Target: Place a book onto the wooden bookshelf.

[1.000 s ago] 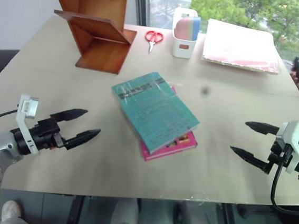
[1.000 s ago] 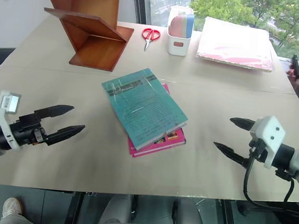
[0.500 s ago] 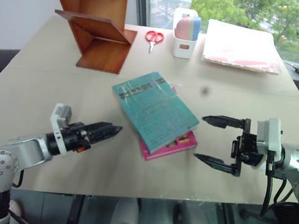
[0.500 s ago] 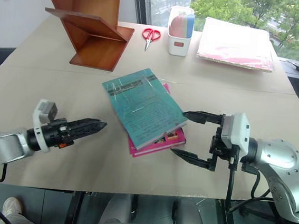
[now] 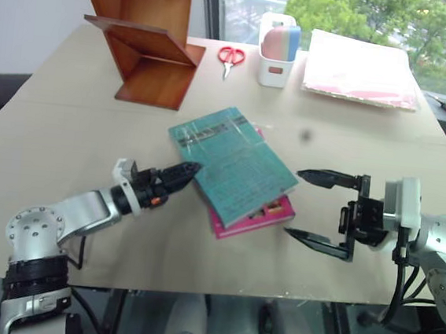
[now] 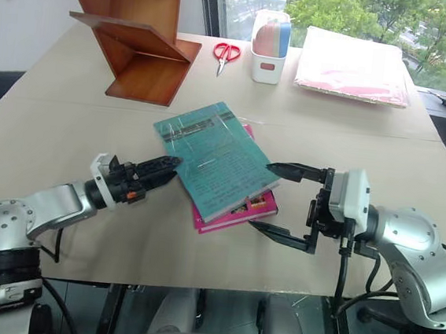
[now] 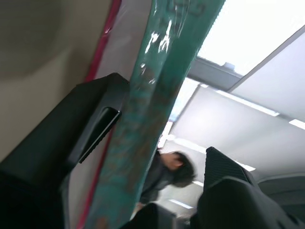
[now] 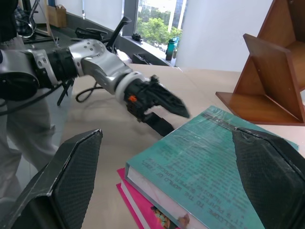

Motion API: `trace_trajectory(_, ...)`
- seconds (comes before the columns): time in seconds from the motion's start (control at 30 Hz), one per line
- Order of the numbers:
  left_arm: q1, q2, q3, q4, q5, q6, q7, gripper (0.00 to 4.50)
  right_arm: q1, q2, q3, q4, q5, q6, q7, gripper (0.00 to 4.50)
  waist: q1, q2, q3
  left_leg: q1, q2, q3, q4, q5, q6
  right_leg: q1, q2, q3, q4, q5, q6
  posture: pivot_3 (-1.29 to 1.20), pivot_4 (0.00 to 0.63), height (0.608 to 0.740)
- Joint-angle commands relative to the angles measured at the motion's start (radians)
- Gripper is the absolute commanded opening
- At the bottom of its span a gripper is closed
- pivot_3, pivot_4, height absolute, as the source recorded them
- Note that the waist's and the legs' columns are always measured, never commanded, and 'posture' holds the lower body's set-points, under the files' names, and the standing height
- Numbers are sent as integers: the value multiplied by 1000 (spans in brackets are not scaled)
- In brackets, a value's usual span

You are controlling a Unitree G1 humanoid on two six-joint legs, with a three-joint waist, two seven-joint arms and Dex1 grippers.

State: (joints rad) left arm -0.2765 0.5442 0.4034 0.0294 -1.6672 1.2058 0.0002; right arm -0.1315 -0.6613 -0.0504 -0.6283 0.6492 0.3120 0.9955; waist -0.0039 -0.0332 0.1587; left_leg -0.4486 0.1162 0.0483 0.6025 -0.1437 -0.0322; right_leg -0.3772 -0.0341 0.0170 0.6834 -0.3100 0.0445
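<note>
I counted two books on table [image 5: 69, 121]: one teal book [image 5: 235, 164], one pink book [image 5: 262, 216] beneath. One wooden bookshelf [image 5: 144, 37]. One pair of scissors [image 5: 230, 56]. One white holder [image 5: 274, 65]. One flat wrapped stack [image 5: 360, 68]. Two grippers: left gripper [image 5: 176, 175], right gripper [image 5: 314, 207].

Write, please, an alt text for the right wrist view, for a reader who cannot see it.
The teal book lies on a pink book on the table, seen between the right gripper's open fingers. The left gripper, open, has one finger over the teal book's far edge and one under it. The wooden bookshelf stands behind.
</note>
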Motion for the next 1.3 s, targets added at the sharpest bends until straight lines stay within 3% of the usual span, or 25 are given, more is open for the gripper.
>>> trace_trajectory(0.03, -16, -16, -6, 25, -102, -37, 76, 4322, 8, 0, -9, -17, -10, -30, -8, 4500, 2, 0, 0, 0, 0, 0, 0, 0, 0, 0, 0, 0, 0, 0, 0, 0, 150, 740)
trace_trajectory(0.17, -7, -23, -26, 24, -162, -66, 136, 4322, 4, 0, -5, -22, -13, -25, -19, 4500, 3, 0, 0, 0, 0, 0, 0, 0, 0, 0, 0, 0, 0, 0, 0, 0, 150, 740)
trace_trajectory(0.2, -4, -24, -33, 20, -170, -71, 145, 3821, 4, 0, -6, -23, -13, -24, -20, 4500, 5, 0, 0, 0, 0, 0, 0, 0, 0, 0, 0, 0, 0, 0, 0, 0, 150, 740)
trace_trajectory(0.4, 2, -58, -79, 16, -224, -112, 211, 1816, -1, -4, -8, -25, -11, -22, -28, 4500, 18, 0, 0, 0, 0, 0, 1, 0, 0, 0, 0, 0, 1, 0, 0, 0, 150, 740)
trace_trajectory(0.53, 13, -59, -88, 10, -247, -134, 231, 77, -2, -6, -9, -24, -13, -23, -29, 4500, 18, 0, 0, 0, 0, 0, 1, 0, 0, 0, 0, 0, 0, 0, 0, 0, 150, 740)
trace_trajectory(1.3, 87, 4, -100, -56, -196, -168, 148, 7, -21, -4, 1, 4, -12, -27, 0, 4500, 16, 1, -1, 0, 0, 0, 1, 0, 0, 0, 0, 0, 0, 0, 0, 0, 150, 740)
